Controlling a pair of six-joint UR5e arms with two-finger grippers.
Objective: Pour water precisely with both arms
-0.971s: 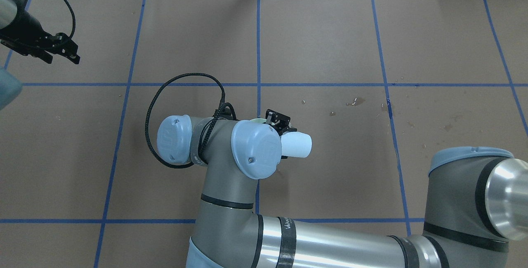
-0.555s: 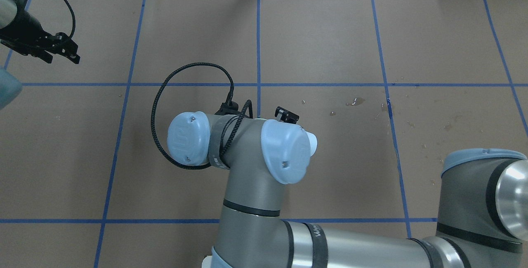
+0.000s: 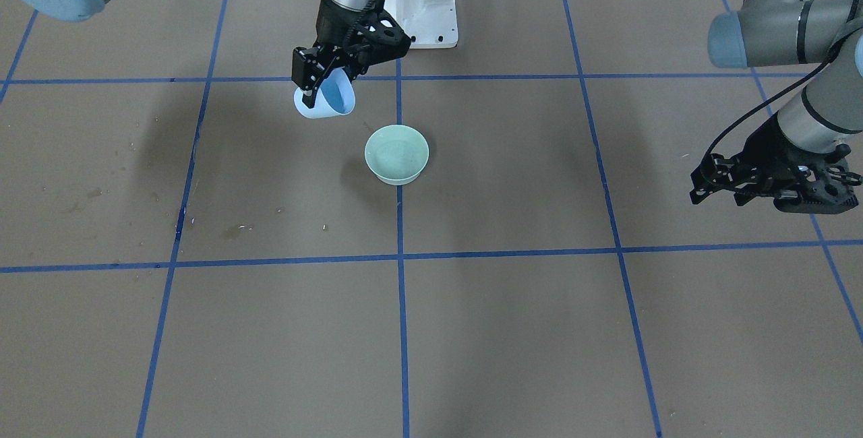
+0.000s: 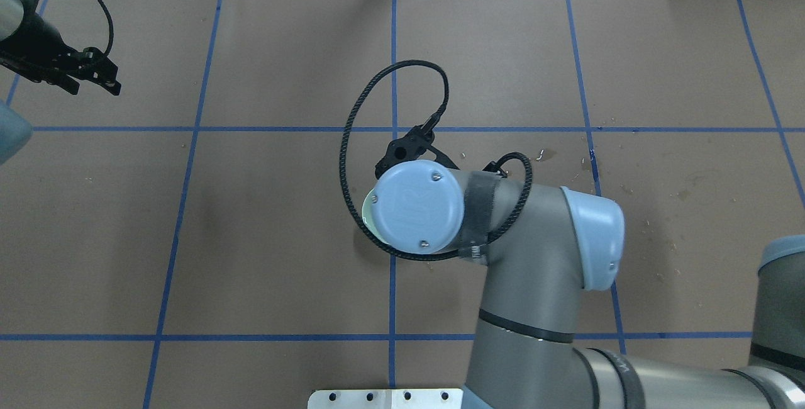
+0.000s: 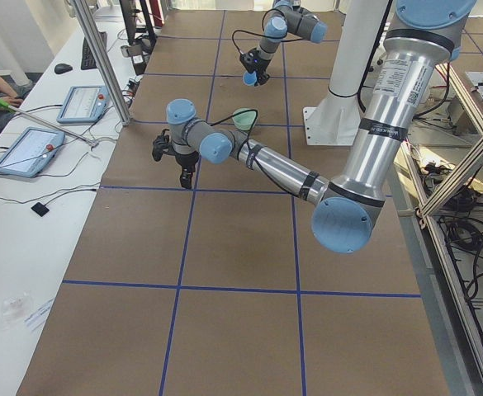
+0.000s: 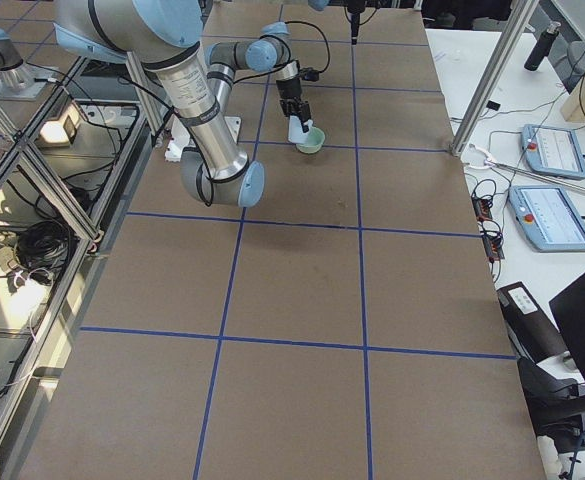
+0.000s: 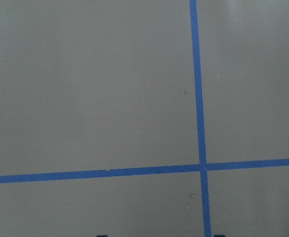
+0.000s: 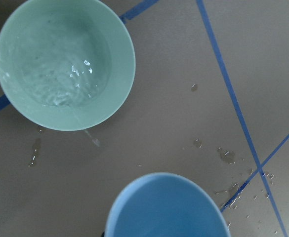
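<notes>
Aloft, blue cup [image 3: 330,98], axis steeply tilted, mouth to the side, gripped by right claw [image 3: 322,89]; left claw [image 3: 720,190] spread.

Brown table [image 3: 512,330], blue tape grid [image 3: 399,257], white side desk [image 5: 18,247] with tablets [image 5: 26,150]

Blue tape lines [image 3: 400,330] are crossing the brown table paper [image 3: 506,330] in a grid, while clear water [image 8: 60,74] is glinting white in a mint-green bowl [image 3: 396,153]. The black right gripper [image 3: 311,91] is carrying a light blue cup [image 3: 328,102]; the grey right arm [image 4: 522,239] is showing pale blue joint caps [image 4: 415,207] and a black braided cable [image 4: 352,119].
</notes>
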